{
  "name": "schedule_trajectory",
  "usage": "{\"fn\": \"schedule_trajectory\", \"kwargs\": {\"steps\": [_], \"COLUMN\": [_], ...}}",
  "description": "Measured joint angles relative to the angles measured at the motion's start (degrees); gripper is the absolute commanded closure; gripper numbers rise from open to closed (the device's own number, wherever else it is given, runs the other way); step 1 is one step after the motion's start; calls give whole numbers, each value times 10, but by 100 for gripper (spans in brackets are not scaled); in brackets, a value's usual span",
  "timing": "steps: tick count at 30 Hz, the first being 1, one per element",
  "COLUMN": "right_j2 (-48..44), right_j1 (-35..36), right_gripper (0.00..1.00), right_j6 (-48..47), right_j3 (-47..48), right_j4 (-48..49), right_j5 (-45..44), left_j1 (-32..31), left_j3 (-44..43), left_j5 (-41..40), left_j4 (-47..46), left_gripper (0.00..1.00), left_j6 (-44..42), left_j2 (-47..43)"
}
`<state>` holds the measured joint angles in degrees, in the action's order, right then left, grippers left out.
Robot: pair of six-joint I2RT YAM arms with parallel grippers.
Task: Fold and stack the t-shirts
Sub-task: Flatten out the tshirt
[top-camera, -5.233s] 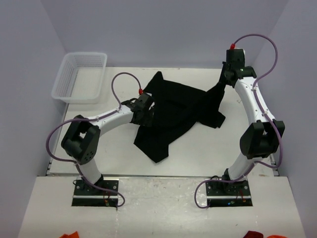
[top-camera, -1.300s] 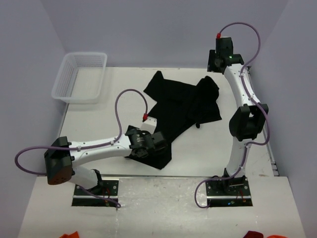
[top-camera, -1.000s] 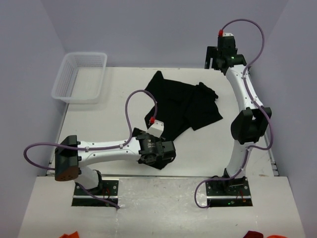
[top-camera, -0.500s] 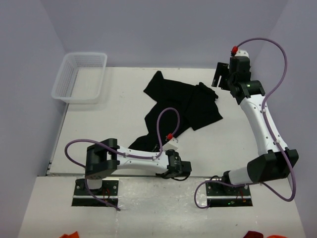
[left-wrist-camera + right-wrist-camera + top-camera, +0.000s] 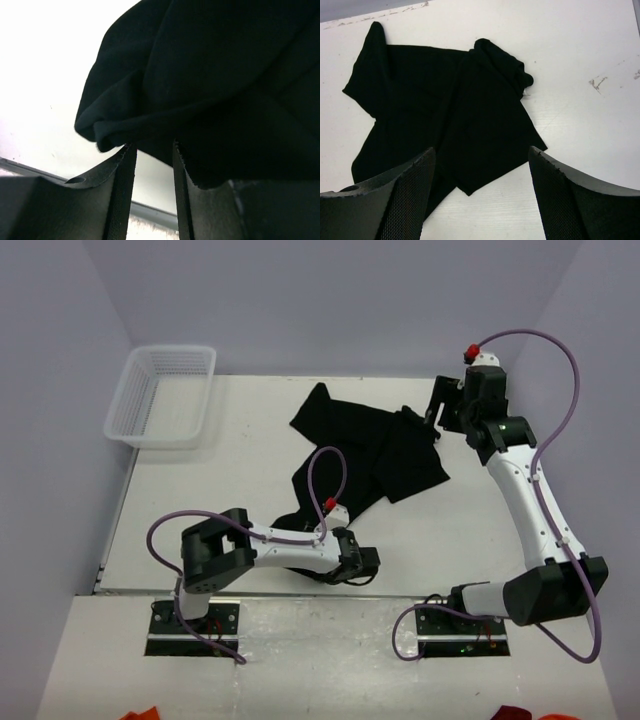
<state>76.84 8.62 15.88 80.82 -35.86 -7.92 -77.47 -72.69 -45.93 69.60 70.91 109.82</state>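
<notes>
Black t-shirt (image 5: 352, 440) hem near part-open left gripper (image 5: 152, 145); right gripper (image 5: 481, 150) gapes wide above it.

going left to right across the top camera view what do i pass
white mesh basket → black t-shirt → right gripper. The left gripper is left out: it sits at the shirt's near edge, within the shirt's span, so its place is unclear.

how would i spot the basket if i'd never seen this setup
Start at the white table and go to its far left corner. The basket sits there, well apart from the black t-shirt in the middle. It is the only white, see-through mesh thing with raised walls.
</notes>
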Motion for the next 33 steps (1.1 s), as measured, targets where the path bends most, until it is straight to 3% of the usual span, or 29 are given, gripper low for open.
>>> {"fn": "schedule_trajectory", "kwargs": {"steps": [12,33], "right_j2": [0,9], "right_j1": [1,17], "right_gripper": [25,25], "right_j6": [1,2], "right_j3": [-12,-17], "right_j4": [12,12], "right_j5": [2,4], "left_j1": [67,77], "left_j3": [51,32], "left_j5": [-21,-31], "left_j4": [-76,-130], "left_gripper": [61,58], "left_j6": [-15,-78], "left_j2": [25,-3]}}
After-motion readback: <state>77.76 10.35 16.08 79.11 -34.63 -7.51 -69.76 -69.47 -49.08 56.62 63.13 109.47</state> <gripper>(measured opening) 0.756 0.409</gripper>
